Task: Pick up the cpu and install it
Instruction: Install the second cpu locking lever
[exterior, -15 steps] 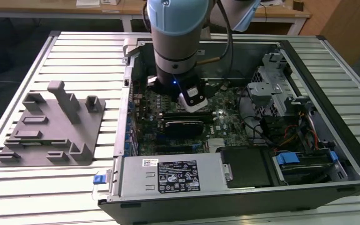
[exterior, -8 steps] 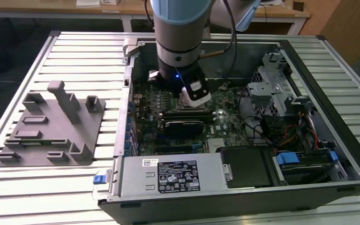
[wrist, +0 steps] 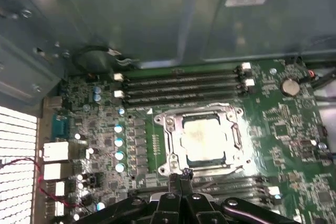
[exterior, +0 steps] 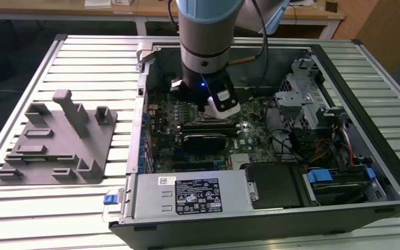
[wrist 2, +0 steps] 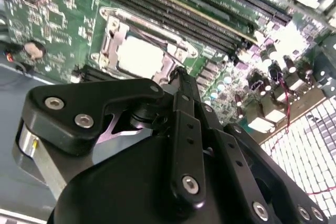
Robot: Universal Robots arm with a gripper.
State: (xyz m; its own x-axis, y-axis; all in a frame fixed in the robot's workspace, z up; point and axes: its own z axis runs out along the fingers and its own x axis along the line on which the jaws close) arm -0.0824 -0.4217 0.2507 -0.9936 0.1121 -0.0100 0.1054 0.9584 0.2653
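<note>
Black gripper fingers are pressing together with nothing between them, tips hanging just beside the socket frame's edge. Pointing straight down, the arm is reaching into the open computer case over the green motherboard. Inside the socket frame, the cpu is lying flat, silvery top up; in the second wrist view it is glaring pale.

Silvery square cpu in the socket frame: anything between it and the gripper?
In the first wrist view, only the metal socket frame's edge separates the cpu from the gripper.
</note>
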